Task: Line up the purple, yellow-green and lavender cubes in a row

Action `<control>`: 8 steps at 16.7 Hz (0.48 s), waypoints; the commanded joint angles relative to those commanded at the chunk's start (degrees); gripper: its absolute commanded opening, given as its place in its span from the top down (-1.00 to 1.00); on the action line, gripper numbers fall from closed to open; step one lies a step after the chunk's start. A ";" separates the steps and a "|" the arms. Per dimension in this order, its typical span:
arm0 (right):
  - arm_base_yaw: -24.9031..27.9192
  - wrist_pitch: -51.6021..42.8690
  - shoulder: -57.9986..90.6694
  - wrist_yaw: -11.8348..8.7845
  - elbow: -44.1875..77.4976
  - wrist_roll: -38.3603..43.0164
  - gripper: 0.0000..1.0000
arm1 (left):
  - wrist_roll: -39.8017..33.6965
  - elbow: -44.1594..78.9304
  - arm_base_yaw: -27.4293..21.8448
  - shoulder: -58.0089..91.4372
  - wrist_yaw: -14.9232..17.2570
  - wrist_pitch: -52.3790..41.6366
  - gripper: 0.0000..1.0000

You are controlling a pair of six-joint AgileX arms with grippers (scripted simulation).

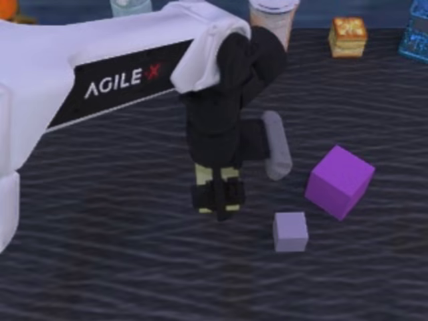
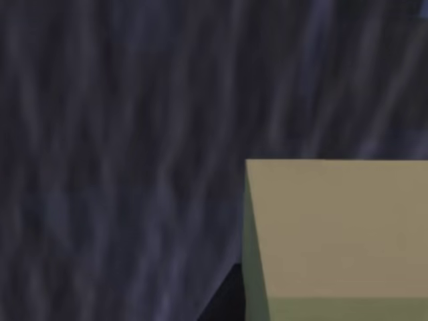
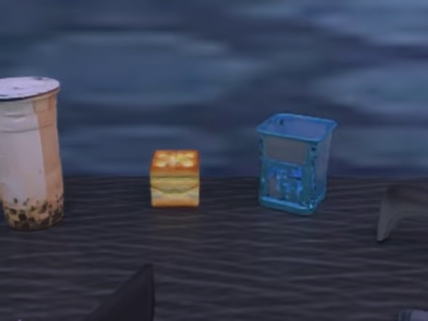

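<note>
My left gripper [image 1: 219,199] hangs over the middle of the table, shut on the yellow-green cube [image 1: 231,173], which peeks out on both sides of the dark fingers. In the left wrist view that cube [image 2: 334,227] fills the near corner, with one dark finger [image 2: 227,301] against its side. The lavender cube [image 1: 290,231] lies just right of and nearer than the gripper. The larger purple cube [image 1: 339,180] sits further right, turned at an angle. My right gripper [image 3: 264,267] is out of the top view. It is open, with nothing between its fingertips [image 3: 134,297].
Along the back edge stand a bubble-tea cup [image 1: 274,17], an orange sandwich block [image 1: 348,37] and a blue clear container [image 1: 414,37]. A pale glass [image 1: 130,5] stands further left. The left arm's white body [image 1: 100,73] covers the table's left back.
</note>
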 joint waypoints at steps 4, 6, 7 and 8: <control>0.00 0.00 0.00 0.00 0.00 0.00 -1.00 | -1.38 1.93 -5.46 0.51 -0.13 -0.99 1.00; 0.00 0.00 0.00 0.00 0.00 0.00 -1.00 | -1.38 1.93 -5.46 0.51 -0.13 -0.99 1.00; 0.00 0.00 0.00 0.00 0.00 0.00 -1.00 | -1.38 1.93 -5.46 0.51 -0.13 -0.99 1.00; 0.00 0.00 0.00 0.00 0.00 0.00 -1.00 | -1.24 1.76 -5.29 0.27 -0.08 -0.87 1.00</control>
